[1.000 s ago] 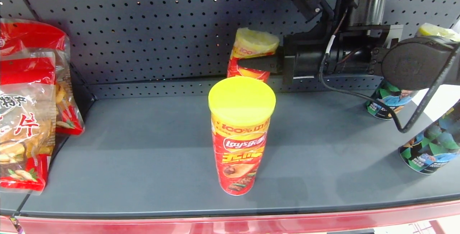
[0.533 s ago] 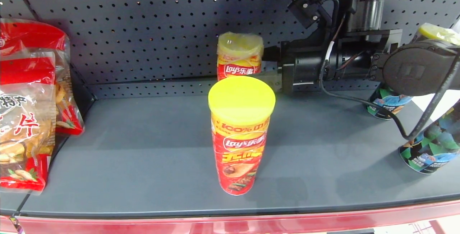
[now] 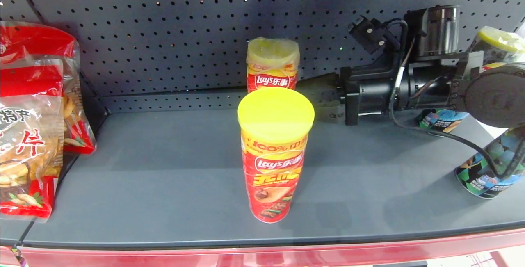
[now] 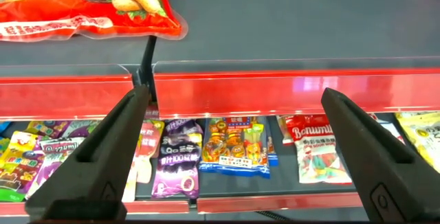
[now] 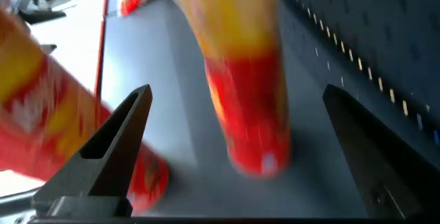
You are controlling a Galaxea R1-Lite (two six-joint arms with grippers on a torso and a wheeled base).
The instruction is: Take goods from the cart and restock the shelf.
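Two red chip cans with yellow lids stand on the grey shelf [image 3: 164, 168]. The front can [image 3: 274, 156] is in the shelf's middle. The back can [image 3: 272, 67], its top wrapped in clear film, stands upright against the pegboard. My right gripper [image 3: 318, 96] hangs just right of the back can, open and apart from it. In the right wrist view, the back can [image 5: 251, 93] is blurred beyond the open right gripper [image 5: 237, 97], with the front can [image 5: 41, 121] off to one side. My left gripper [image 4: 235, 93] is open and holds nothing, in front of the red shelf edge [image 4: 275, 93].
Red snack bags [image 3: 28, 115] hang at the shelf's left end. Dark patterned cans [image 3: 488, 168] stand at the right, one [image 3: 441, 119] behind my right arm. The pegboard wall [image 3: 164, 33] closes the back. Snack packets [image 4: 234, 145] fill the lower shelf.
The right gripper set the tilted back can upright against the pegboard, let go of it and pulled back to the right. The front can has not moved.
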